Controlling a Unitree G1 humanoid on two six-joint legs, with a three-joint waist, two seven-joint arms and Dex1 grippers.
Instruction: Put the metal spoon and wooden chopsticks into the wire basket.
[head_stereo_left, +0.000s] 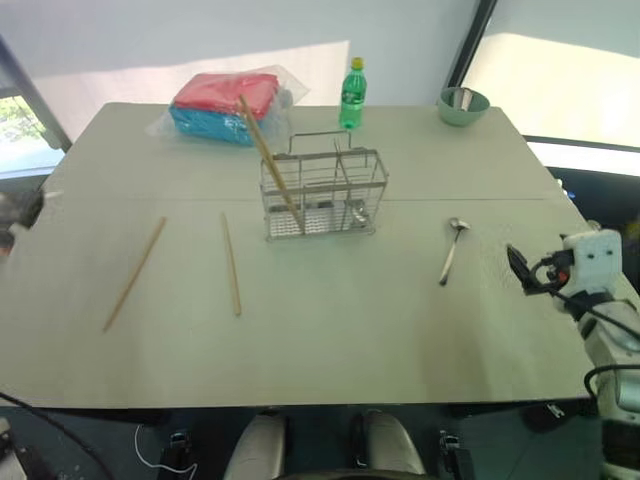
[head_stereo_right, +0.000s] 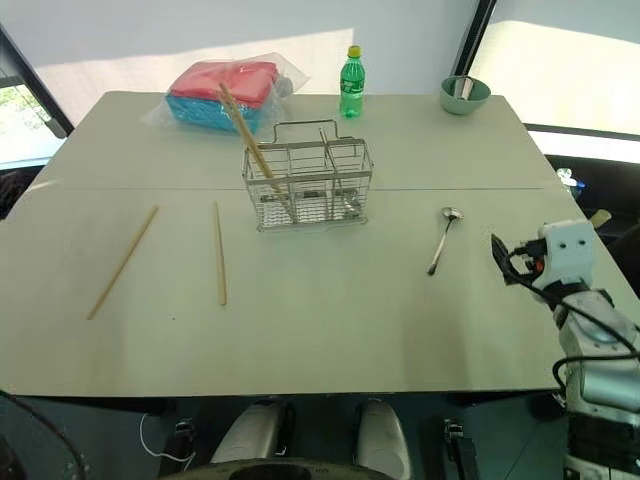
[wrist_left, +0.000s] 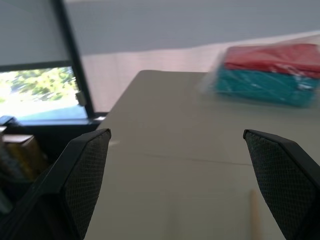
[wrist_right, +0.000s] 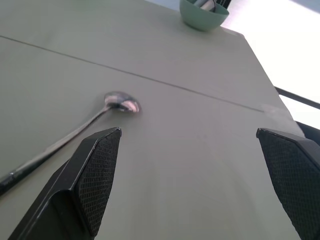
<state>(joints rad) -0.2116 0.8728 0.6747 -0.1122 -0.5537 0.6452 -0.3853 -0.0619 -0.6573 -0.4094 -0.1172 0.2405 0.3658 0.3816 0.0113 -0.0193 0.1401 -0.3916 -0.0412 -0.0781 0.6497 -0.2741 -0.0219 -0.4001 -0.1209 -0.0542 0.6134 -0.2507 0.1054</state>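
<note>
Starting from the left side, the left gripper (wrist_left: 175, 185) is seen from its wrist camera: its two black fingers (wrist_left: 80, 180) stand far apart with nothing between them, and they point level over the left part of the table (head_stereo_left: 400, 340), toward the red and blue package (wrist_left: 270, 72) in plastic wrap. On the table two of the wooden chopsticks lie flat, one (head_stereo_left: 134, 274) near the left edge and one (head_stereo_left: 231, 264) more to the middle, well apart from each other. A third chopstick (head_stereo_left: 270, 160) stands tilted in the left compartment of the wire basket (head_stereo_left: 322, 196), its top end leaning to the left (toward the package). The basket is upright near the middle of the table. Behind it is a green bottle (head_stereo_left: 352, 94), and further right, at the far edge, a pale green bowl (head_stereo_left: 463, 106) with something whitish inside.

The metal spoon (head_stereo_left: 451, 250) lies on the table to the right of the basket, its bowl pointing away from the robot. The right gripper (wrist_right: 195, 185) is at the right edge of the table, near the spoon but not touching it. The arm reaches forward with the gripper about level, fingers (wrist_right: 92, 180) spread wide and empty.
</note>
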